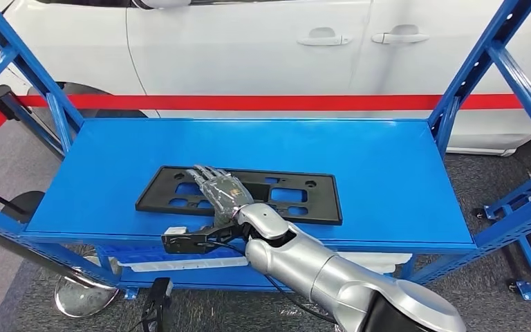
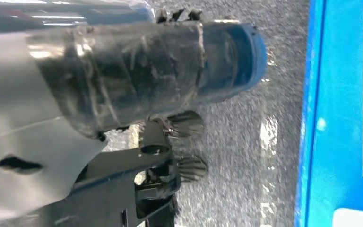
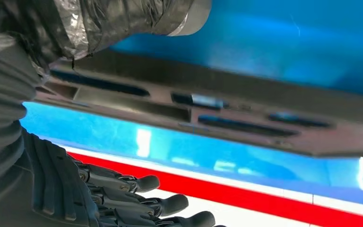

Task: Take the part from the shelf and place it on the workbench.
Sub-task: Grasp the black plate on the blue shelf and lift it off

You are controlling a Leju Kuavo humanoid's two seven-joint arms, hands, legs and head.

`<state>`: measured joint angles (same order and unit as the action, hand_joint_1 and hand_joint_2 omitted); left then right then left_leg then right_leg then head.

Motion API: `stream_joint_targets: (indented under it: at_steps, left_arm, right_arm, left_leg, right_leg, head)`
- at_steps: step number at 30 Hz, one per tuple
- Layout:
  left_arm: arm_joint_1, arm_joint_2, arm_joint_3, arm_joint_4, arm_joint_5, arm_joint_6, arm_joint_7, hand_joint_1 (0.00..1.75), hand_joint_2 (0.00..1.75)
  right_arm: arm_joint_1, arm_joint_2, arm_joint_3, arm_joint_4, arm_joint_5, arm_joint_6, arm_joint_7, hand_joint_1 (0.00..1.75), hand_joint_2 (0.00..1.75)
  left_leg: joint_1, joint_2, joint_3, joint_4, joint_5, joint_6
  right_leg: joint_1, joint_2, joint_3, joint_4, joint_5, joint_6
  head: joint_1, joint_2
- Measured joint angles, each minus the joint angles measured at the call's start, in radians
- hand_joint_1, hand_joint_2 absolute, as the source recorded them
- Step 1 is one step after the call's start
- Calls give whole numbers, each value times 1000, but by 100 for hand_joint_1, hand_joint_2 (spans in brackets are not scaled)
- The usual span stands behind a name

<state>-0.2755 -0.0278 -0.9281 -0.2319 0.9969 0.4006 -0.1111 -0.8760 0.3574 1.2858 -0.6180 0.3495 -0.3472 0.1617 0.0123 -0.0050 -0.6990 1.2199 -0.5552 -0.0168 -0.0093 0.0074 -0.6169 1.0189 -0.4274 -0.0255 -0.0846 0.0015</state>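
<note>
Right robot hand (image 1: 220, 194) stretched flat over the part (image 1: 304, 197), fingers (image 3: 170, 204) apart and gripping nothing, black part lying flat on the blue shelf (image 1: 387, 166) right beneath it, white car (image 1: 249, 41) beyond, left robot hand (image 2: 179, 146) hanging over grey floor, grip unclear

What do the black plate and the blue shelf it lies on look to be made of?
Black plate: probably molded plastic, matte, judging by its thin flat form with neat cutouts and no glare. Blue shelf: likely painted sheet metal, glossy, since its surface reflects light softly and its frame is made of angled struts.
</note>
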Motion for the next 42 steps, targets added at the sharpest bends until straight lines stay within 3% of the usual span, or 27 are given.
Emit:
stream_joint_targets:
  at_steps: [1,2,3,6,8,11,13,15,17,18,19,20,22,23,27,29,31,32,33,34,36,38,40,42]
  left_arm:
    - [1,0,0,0,0,0,0,0,0]
    - [2,0,0,0,1,0,-1,0,0]
    - [2,0,0,0,3,0,-3,0,0]
    - [1,0,0,0,8,0,-11,0,0]
    - [0,0,0,0,14,1,-15,0,0]
    - [6,0,0,0,19,2,-17,0,0]
    - [8,-1,0,0,21,4,-18,0,0]
    - [9,-1,0,0,25,6,-17,0,0]
    - [13,-1,0,0,28,7,-16,0,0]
    - [15,-1,0,0,28,7,-15,0,0]
    - [17,-1,0,0,28,6,-14,0,0]
    - [18,-2,0,0,28,6,-14,0,0]
    - [18,-2,0,0,27,6,-13,0,0]
    - [18,-3,0,0,27,6,-12,0,0]
    - [19,-2,0,0,25,8,-4,0,0]
    - [20,-1,0,0,25,9,0,0,0]
    - [22,0,0,0,22,8,2,0,0]
    - [25,0,0,0,21,8,3,0,0]
    - [27,1,0,0,19,8,4,0,0]
    - [28,2,0,0,18,8,4,0,0]
    - [28,6,0,0,18,8,4,0,0]
    - [26,8,0,0,17,8,5,0,0]
    - [26,8,0,0,16,8,6,0,0]
    - [28,9,0,0,16,8,6,0,0]
  right_arm:
    - [2,0,4,3,1,1,3,0,175]
    - [5,0,9,7,4,2,9,0,175]
    - [6,0,12,11,7,2,18,0,175]
    - [6,0,20,22,8,1,49,0,175]
    - [5,0,21,29,4,-1,67,0,175]
    - [1,0,22,41,13,-7,98,0,175]
    - [-6,0,22,52,27,-11,123,0,175]
    - [-11,-1,22,66,38,-7,145,0,175]
    - [-12,-4,23,80,43,2,160,0,175]
    - [-11,-5,23,86,44,7,167,0,175]
    - [-11,-6,23,92,46,10,172,0,175]
    - [-12,-6,23,97,48,12,177,0,175]
    - [-15,-6,23,105,54,14,182,0,175]
    - [-16,-6,23,109,58,16,186,0,175]
    - [-18,-5,24,134,82,27,224,0,175]
    - [-20,-5,24,147,95,32,238,0,175]
    - [-22,-5,24,161,99,37,247,0,175]
    - [-23,-5,24,168,99,40,249,0,175]
    - [-23,-5,24,173,99,43,250,0,175]
    - [-25,-5,24,178,99,46,251,0,175]
    - [-31,-5,24,185,99,49,251,0,175]
    - [-39,-5,24,193,98,49,250,72,175]
    - [-43,-5,24,199,94,48,241,158,175]
    - [-42,-5,24,206,90,44,220,171,175]
  left_leg:
    - [1,0,-29,55,-14,-3]
    - [1,0,-43,78,-10,-4]
    - [1,0,-38,59,15,-4]
    - [-1,0,47,-132,108,3]
    - [-4,-2,74,-190,116,12]
    - [-2,-2,76,-196,119,26]
    - [1,-1,80,-201,123,38]
    - [0,0,80,-202,123,45]
    - [-1,0,80,-201,123,46]
    - [-2,-1,80,-200,123,46]
    - [-3,-1,80,-199,122,46]
    - [-3,-2,81,-198,122,46]
    - [-7,-2,79,-196,120,42]
    - [-9,-2,78,-195,120,39]
    - [-9,-1,75,-190,113,19]
    - [-6,0,43,-116,67,8]
    - [-2,0,-14,11,10,-2]
    - [0,0,-35,56,-2,-5]
    - [1,0,-40,67,5,-6]
    - [2,0,-27,39,29,-7]
    - [3,0,37,-92,92,-5]
    - [-1,-1,85,-188,119,4]
    - [-6,-2,92,-203,116,16]
    - [-2,-1,93,-208,120,28]
  right_leg:
    - [0,0,0,1,0,-1]
    - [0,1,0,2,-1,-1]
    - [0,2,1,3,-2,-1]
    - [3,5,0,11,-7,5]
    - [7,6,-4,12,-8,13]
    - [9,6,-7,16,-11,25]
    - [9,4,-33,74,-49,34]
    - [8,1,-90,203,-113,39]
    - [8,1,-135,298,-142,38]
    - [8,1,-133,292,-128,36]
    - [9,1,-111,246,-99,31]
    - [10,1,-75,173,-62,25]
    - [15,0,-12,47,-20,15]
    - [17,-1,2,18,-15,13]
    - [11,-3,11,-2,-7,3]
    - [6,-4,16,-9,-3,-3]
    - [6,-5,16,-9,-4,-5]
    - [6,-4,16,-9,-4,-6]
    - [6,-3,17,-8,-5,-6]
    - [6,-2,18,-7,-6,-6]
    - [5,0,20,-4,-9,-2]
    - [8,1,18,1,-11,6]
    - [11,1,15,1,-11,15]
    - [11,1,10,9,-18,25]
  head:
    - [0,0]
    - [0,0]
    - [0,0]
    - [0,0]
    - [1,0]
    - [2,0]
    - [5,0]
    - [8,0]
    - [8,0]
    - [8,0]
    - [8,0]
    - [8,0]
    - [8,0]
    - [7,0]
    - [6,0]
    - [2,0]
    - [1,0]
    - [1,0]
    - [1,0]
    - [1,0]
    - [1,0]
    - [1,0]
    - [2,0]
    - [2,0]
